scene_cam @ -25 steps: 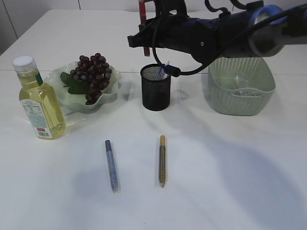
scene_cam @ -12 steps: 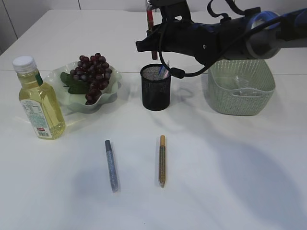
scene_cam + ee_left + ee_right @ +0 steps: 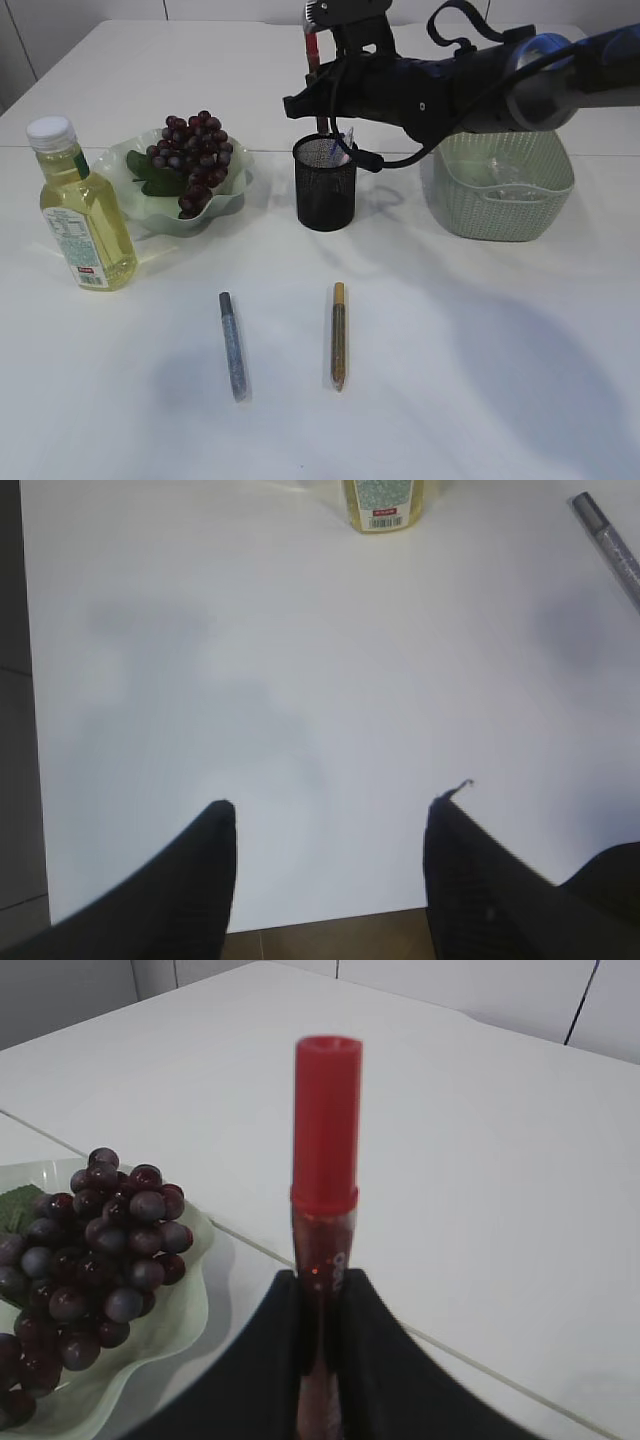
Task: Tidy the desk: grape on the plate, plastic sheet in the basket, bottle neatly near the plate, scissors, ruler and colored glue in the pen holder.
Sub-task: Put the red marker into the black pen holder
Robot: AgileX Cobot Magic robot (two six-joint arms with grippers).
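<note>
The red glue pen (image 3: 325,1150) is a light, stiff, smooth-walled tube, judged liable to slip or pivot in a pinch, so hold is best taken mid-barrel; the right fingers (image 3: 320,1305) are closed on its lower barrel, above and just behind the pen holder (image 3: 325,185). Its long axis stands near vertical, cap up. The left fingers (image 3: 330,865) stand apart and empty over bare desk (image 3: 300,660), while two glue pens (image 3: 233,345) lie flat, well apart from the holder
</note>
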